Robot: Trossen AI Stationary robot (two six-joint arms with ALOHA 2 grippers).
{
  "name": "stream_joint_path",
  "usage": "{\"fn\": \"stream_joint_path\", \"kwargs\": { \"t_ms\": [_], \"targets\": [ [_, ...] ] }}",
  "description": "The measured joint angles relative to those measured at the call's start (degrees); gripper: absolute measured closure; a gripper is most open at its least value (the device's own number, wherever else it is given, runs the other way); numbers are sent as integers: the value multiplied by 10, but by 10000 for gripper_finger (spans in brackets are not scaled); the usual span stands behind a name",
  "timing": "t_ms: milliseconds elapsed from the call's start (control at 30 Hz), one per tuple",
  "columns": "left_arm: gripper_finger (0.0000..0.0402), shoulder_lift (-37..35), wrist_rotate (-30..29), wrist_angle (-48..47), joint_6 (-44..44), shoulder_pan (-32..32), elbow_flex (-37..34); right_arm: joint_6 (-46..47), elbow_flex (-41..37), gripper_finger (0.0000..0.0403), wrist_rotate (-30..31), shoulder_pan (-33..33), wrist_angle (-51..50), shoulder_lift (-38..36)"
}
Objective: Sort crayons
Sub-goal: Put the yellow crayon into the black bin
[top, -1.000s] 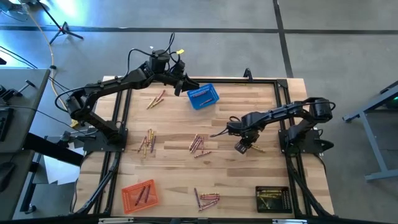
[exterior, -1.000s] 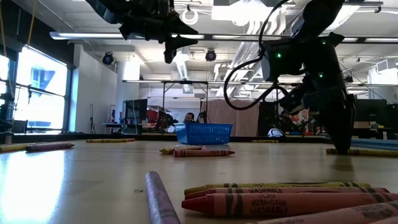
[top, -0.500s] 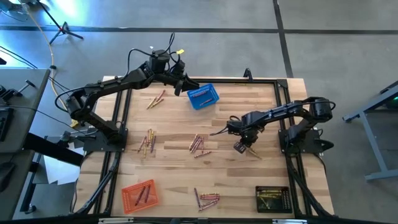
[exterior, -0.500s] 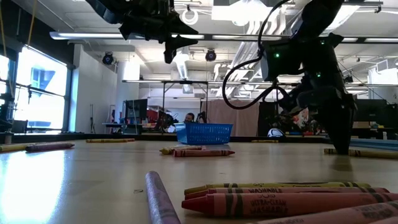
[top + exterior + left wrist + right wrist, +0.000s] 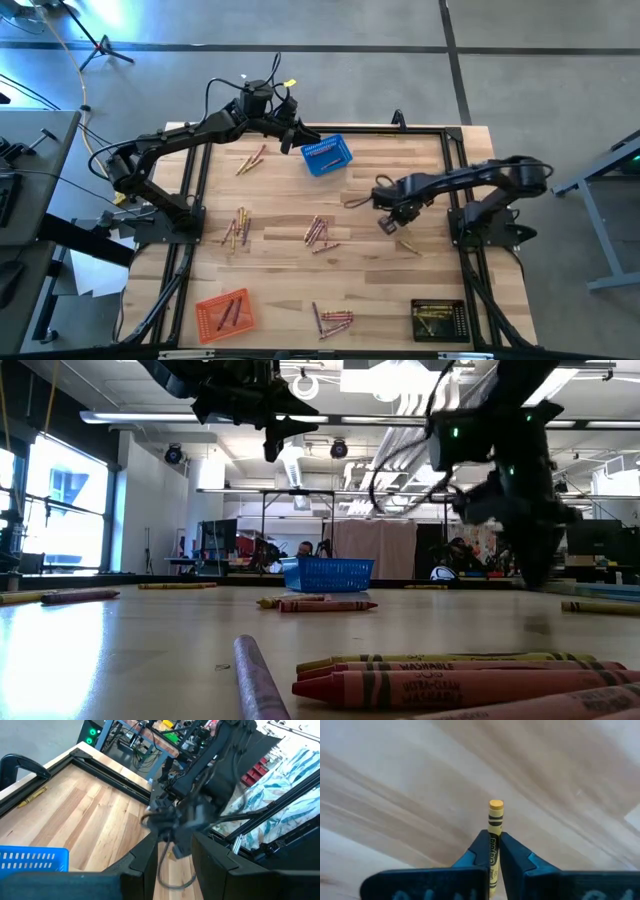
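A: Counting baskets: three sitting on the tabletop [image 5: 400,160], one blue basket [image 5: 326,156] at the far edge, one orange basket [image 5: 223,311] at the near left, one black basket [image 5: 438,320] at the near right.

B: Seeing the right gripper [image 5: 494,839] pinching one yellow crayon [image 5: 494,822], lifted clear above the right-centre of the tabletop, tip poking out past the fingers.

A: Lying loose elsewhere: crayons [image 5: 319,232] in four small clusters, too small for counting singly, plus one yellow stick [image 5: 408,246] just beside the right gripper.

B: Hovering beside the blue basket, the left gripper [image 5: 290,143], fingers spread, holding nothing.
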Motion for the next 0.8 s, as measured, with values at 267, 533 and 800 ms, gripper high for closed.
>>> {"fn": "stream_joint_path", "kwargs": {
  "t_ms": [267,533,800],
  "targets": [
    [298,0,0,-6,6,0,0,158,25,392,-68,44,5,-133],
    [298,0,0,-49,43,0,0,308,95,391,-127,214,63,-178],
    [298,0,0,-59,64,0,0,486,113,391,-63,421,80,-155]
  ]
}}
